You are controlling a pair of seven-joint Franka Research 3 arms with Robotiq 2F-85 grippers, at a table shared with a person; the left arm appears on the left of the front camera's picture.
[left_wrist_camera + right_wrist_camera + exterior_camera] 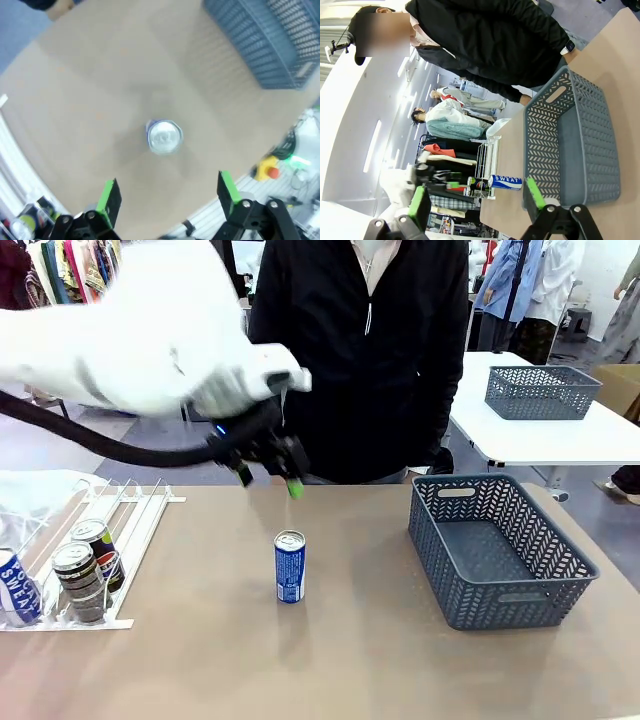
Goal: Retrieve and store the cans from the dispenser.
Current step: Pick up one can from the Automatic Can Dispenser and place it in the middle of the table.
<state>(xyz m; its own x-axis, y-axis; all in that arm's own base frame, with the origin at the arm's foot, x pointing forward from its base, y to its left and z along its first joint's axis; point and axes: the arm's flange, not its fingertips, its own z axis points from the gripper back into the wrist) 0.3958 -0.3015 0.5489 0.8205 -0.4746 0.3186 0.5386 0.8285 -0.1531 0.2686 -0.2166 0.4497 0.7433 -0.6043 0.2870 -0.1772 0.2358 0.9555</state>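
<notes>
A slim blue-and-white can (289, 566) with a silver top stands upright on the table (200, 660), between dispenser (140, 508) and grey basket (497, 590); the left gripper (270, 482) hangs above it, jaws spread wide, empty.

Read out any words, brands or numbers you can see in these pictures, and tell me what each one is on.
"SWEAT": on the blue-and-white can lying in the dispenser.
Round red, white and blue logo, with no word that can be read: on the dark cans in the dispenser.
Print on the standing can: too blurred to read.
Basket: no text.
</notes>
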